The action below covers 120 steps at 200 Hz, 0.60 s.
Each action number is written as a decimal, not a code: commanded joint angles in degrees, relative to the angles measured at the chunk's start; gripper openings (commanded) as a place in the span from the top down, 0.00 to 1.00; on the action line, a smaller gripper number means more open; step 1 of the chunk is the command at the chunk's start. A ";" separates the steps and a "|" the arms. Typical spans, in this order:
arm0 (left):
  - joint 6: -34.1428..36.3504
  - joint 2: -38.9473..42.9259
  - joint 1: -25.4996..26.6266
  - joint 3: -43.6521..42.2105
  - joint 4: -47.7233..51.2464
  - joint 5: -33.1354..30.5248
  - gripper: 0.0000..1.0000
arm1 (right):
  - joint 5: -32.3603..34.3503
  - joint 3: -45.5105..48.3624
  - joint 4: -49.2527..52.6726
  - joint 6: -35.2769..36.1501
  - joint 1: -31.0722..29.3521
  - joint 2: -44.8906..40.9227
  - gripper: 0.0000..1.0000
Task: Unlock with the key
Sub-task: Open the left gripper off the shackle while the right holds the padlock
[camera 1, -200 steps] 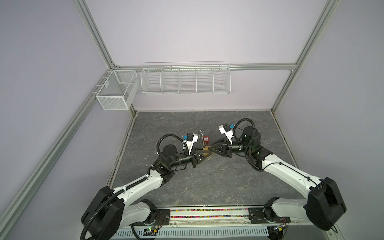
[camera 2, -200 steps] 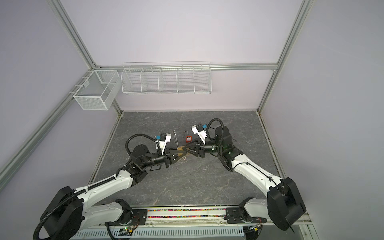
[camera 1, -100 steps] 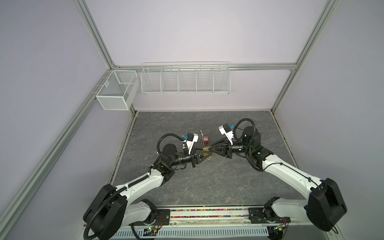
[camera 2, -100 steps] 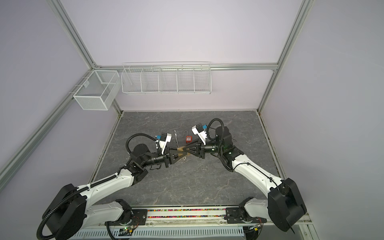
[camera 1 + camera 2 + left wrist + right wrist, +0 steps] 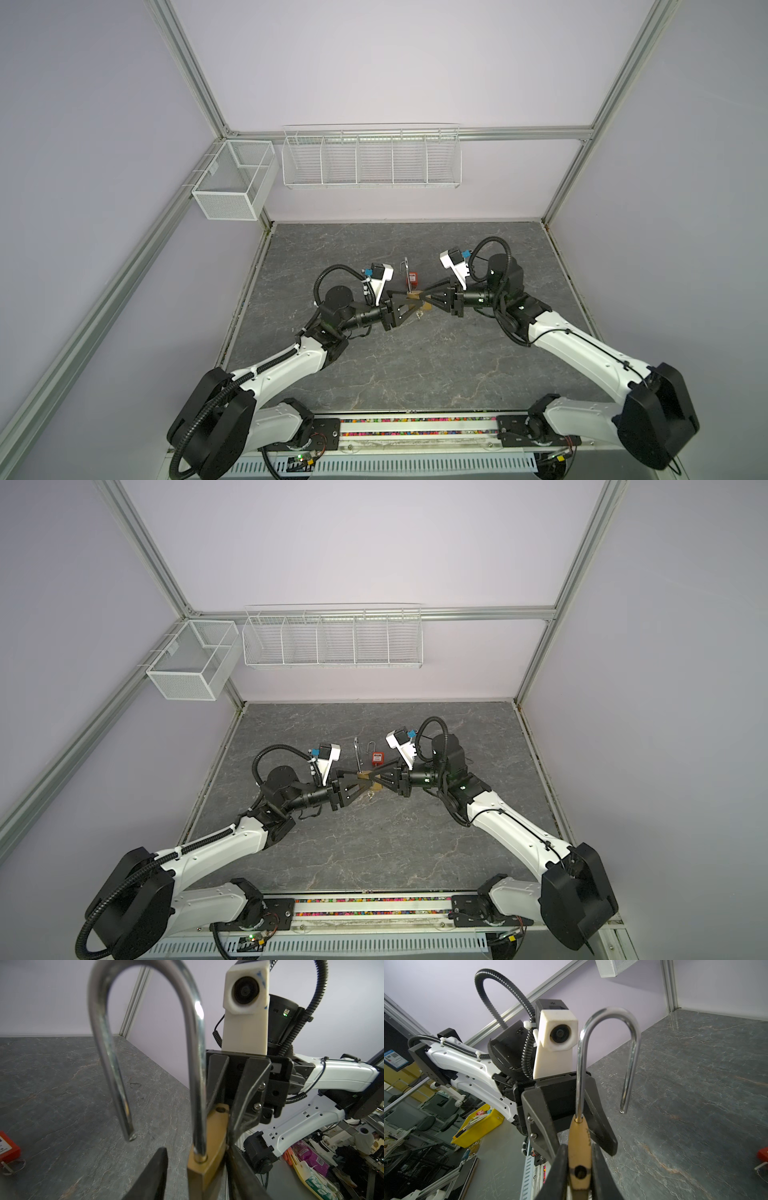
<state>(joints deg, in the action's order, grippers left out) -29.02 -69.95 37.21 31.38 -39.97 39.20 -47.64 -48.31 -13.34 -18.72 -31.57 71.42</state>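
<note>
Right end effector (image 5: 579, 1169), bottom centre of its wrist view, clamps the brass padlock (image 5: 214, 1132) by its body, likely to steady it above the desk (image 5: 62, 1084), while the left end effector (image 5: 196, 1153) stands open around it, shackle (image 5: 631, 1053) leg already free; farther back lies a red lock (image 5: 6, 1147).

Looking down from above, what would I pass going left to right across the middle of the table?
First the left arm's white camera → brass padlock → right arm's white camera. The red padlock lies farther back than the brass one, so it is omitted.
</note>
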 commanded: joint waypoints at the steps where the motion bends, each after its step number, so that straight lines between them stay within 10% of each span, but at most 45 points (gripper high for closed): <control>1: 1.79 1.78 -0.62 1.48 0.72 -2.22 0.51 | 3.29 -1.16 3.01 2.73 0.41 -1.96 0.93; 77: 6.25 10.66 -4.25 0.73 18.75 -19.47 0.55 | 1.80 -1.70 9.95 6.41 1.43 -5.24 0.93; 120: 3.54 2.29 -4.25 2.37 8.33 -13.44 0.56 | 0.09 -1.70 10.71 6.40 1.39 -5.76 0.93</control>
<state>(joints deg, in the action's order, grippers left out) -24.43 -64.69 33.10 32.42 -26.22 23.90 -44.66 -48.31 -0.71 -14.06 -30.24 67.37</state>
